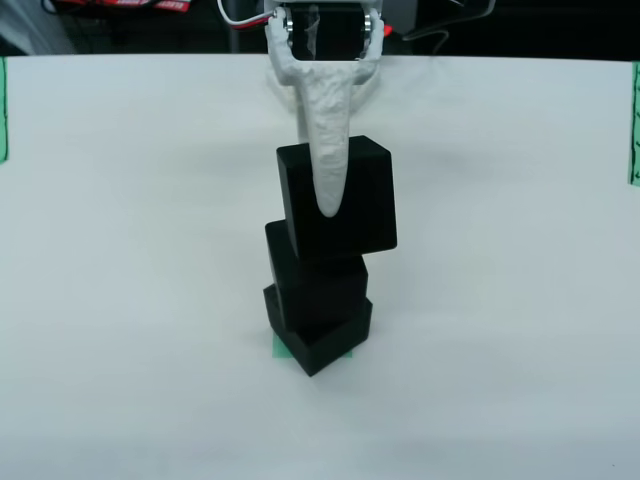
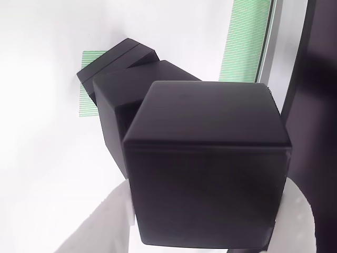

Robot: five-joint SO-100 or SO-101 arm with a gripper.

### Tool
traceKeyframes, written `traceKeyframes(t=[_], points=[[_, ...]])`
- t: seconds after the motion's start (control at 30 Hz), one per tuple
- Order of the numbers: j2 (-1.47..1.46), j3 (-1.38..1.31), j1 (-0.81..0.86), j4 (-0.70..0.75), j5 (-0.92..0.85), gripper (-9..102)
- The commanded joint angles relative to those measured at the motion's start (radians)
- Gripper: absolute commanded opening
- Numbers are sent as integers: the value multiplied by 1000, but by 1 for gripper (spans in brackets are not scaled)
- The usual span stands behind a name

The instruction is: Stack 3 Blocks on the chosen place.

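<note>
Three black blocks form a crooked column in the front view. The bottom block [image 1: 318, 338] sits on the chosen place [image 1: 283, 349], a green striped patch that peeks out at its left corner. The middle block [image 1: 312, 282] rests on it, twisted. The top block [image 1: 355, 200] is tilted and offset right, at or just above the middle one; I cannot tell if they touch. My gripper [image 1: 335, 195] is shut on it, one white finger [image 1: 328, 150] across its front face. In the view that rides on the gripper, the held block [image 2: 205, 168] looms large, with the middle block [image 2: 118, 100], bottom block [image 2: 113, 58] and patch [image 2: 87, 103] beyond.
The white table [image 1: 120, 300] spreads around the column. Long green strips lie at its left edge [image 1: 3, 110] and right edge [image 1: 634, 125]; one strip [image 2: 247, 39] also shows from the gripper, beside a dark border [image 2: 316, 105]. Cables and the arm base are at the back.
</note>
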Motion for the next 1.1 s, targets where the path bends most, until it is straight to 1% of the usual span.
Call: traceKeyframes(t=[0.0,0.6,1.07], points=[[64,8,-6,3,-8,27],[95,60,46,3,-9,27],[87,84,67,-25,-9,27]])
